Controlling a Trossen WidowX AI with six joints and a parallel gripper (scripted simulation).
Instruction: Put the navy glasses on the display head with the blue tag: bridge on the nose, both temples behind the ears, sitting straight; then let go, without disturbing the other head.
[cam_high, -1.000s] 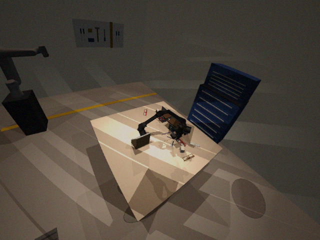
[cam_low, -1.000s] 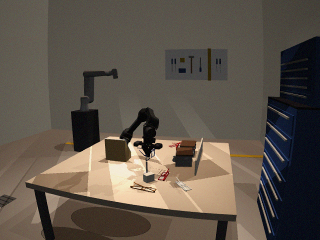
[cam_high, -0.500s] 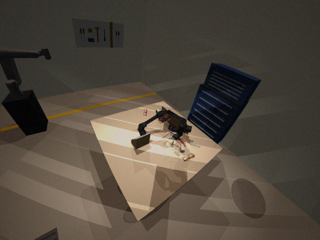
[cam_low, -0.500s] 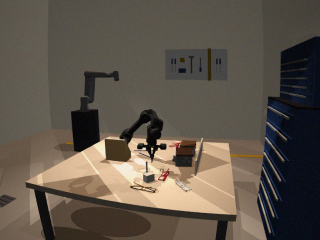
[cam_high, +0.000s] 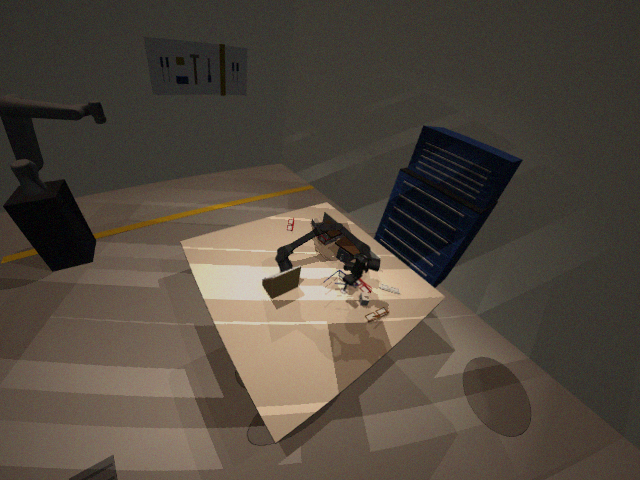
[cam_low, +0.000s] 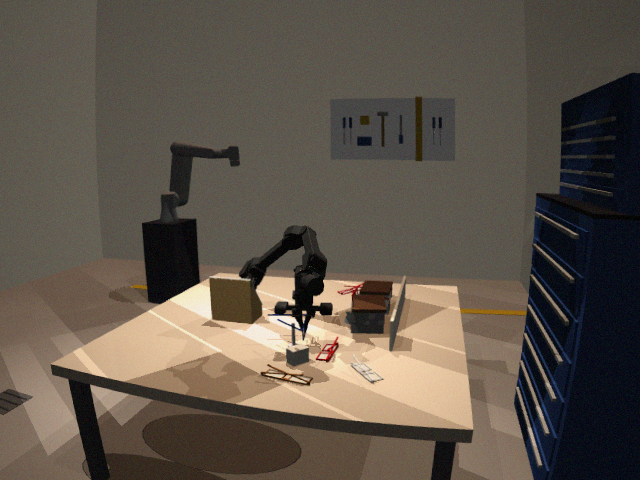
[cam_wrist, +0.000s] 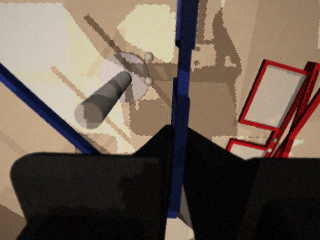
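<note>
While behind, a grey wall panel

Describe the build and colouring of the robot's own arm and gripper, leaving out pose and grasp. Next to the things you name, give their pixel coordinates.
The arm (cam_high: 298, 242) (cam_low: 273, 254) is matte black to dark grey, with slim, angular links and chunky, rounded joint housings. The gripper (cam_high: 347, 287) (cam_low: 303, 335) (cam_wrist: 174, 132) is black too, its two fingers tapering to narrow tips. No markings or cables can be made out in this dim light.
</note>
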